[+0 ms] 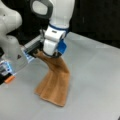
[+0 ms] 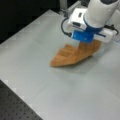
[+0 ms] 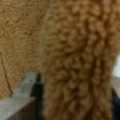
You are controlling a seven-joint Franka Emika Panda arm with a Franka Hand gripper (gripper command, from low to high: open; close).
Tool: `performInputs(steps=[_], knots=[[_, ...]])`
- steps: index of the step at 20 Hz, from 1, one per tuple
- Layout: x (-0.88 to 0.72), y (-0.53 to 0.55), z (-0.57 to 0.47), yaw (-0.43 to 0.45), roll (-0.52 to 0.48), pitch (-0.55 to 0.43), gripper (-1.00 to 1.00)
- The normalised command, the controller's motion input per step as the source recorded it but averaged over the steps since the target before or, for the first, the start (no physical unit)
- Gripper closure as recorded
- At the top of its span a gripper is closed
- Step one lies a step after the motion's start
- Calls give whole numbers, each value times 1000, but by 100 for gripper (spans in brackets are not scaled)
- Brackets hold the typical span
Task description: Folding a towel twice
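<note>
One claw (image 1: 51,53) pinches one towel (image 1: 55,85), lifting its edge off the table (image 1: 95,80).

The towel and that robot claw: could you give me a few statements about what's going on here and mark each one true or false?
1. The gripper holds one end of the towel up off the table. True.
2. The towel lies completely flat on the table. False: one end is lifted and the cloth hangs down from the gripper; only its lower end rests on the table in both front views.
3. The towel is orange-brown. True.
4. In the wrist view the towel is far from the camera. False: its looped terry cloth fills nearly the whole view.
5. The table is covered with other cloths. False: the towel is the only cloth seen on it.
</note>
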Motion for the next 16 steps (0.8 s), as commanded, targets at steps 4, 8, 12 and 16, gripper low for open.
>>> performInputs(steps=[4,8,12,16], knots=[[481,-236,94,212,105,116,100],[512,-167,48,90,128,157,100],[587,-112,-7,-34,189,178,100],[523,-63,19,3,211,157,100]])
